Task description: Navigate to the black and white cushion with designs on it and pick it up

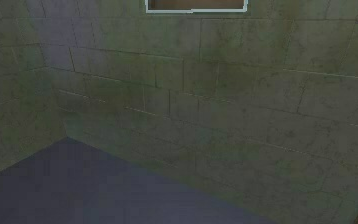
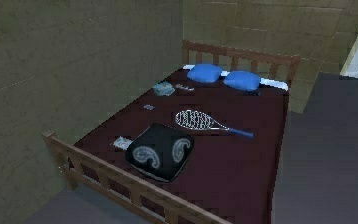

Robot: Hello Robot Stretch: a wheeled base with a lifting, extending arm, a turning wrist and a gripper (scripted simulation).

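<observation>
Ahead, dark floor meets a stone-block wall, so the driving looks largely done: the robot stands alongside the bed rather than facing it. In the arm side view, reading from the left, the wooden footboard comes first. Next is a small pale item on the dark red cover. Just beside it is the black and white cushion, lying flat near the foot of the bed with its pale swirl designs upward (the one thing here that fits the task's words). Farther along lie a racket at mid-bed and two blue pillows by the headboard, well apart from the cushion. The pick-up itself is, I judge, all left to do: the cushion rests on the cover with nothing on it. The gripper's state cannot be told from these views.
</observation>
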